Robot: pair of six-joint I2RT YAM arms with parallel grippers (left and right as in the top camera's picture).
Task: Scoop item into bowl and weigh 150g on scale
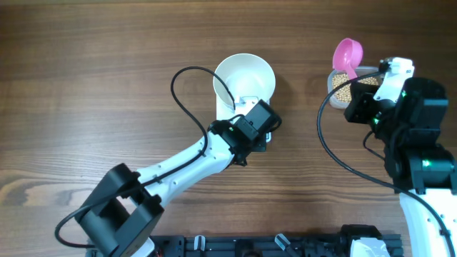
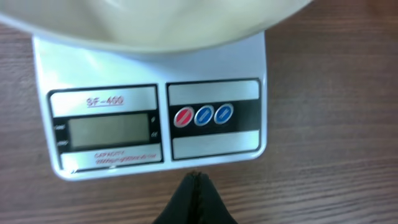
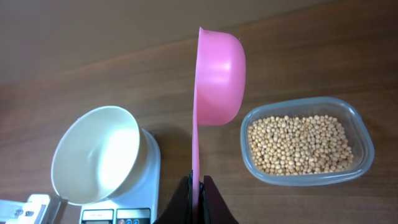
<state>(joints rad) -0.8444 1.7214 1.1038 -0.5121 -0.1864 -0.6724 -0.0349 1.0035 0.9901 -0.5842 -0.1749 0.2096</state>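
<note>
Right pincer [image 3: 198,184] clamps a pink scoop [image 3: 217,78] above the dark wood-grain table [image 3: 93,50].

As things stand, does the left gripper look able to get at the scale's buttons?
Probably yes. The shut left gripper is poised just in front of the scale, the three buttons lie bare, and the bowl overhangs only the platform behind them.
</note>
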